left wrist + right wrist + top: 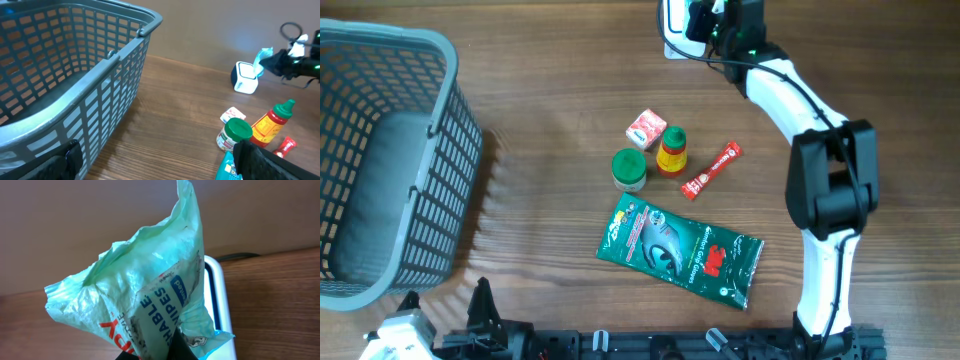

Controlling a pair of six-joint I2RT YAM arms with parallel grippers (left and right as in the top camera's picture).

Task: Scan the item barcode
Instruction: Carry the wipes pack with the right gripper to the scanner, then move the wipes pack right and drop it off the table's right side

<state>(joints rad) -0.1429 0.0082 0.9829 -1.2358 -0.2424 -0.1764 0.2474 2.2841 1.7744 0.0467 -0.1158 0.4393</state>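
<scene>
Item under inspection: a pale green, crinkled plastic-film wipes packet (150, 295). It is held up off the table (280, 290), directly in front of the white, box-shaped barcode scanner (220, 295) and close to its face.

Right pincer (157, 355): pressed together on the packet's lower end. The rest of the packet stands above the grip, creased and leaning.

Left pincer (157, 155): spread wide and holding nothing, well apart from the scanner, beside the grey plastic mesh basket (75, 75).

Handling assessment: the packet appears light and limp. The film bends and folds under its own weight, so a printed panel will not stay flat unaided. The surface looks smooth and likely slippery, so a thin pinch may creep. It is not fragile, though hard squeezing would wrinkle the print.

Grip recommendation: hold it on a sealed edge or corner, clear of the printed face, so the code panel hangs uncovered towards the scanner. No barcode can be made out in these views; only lettering shows.
</scene>
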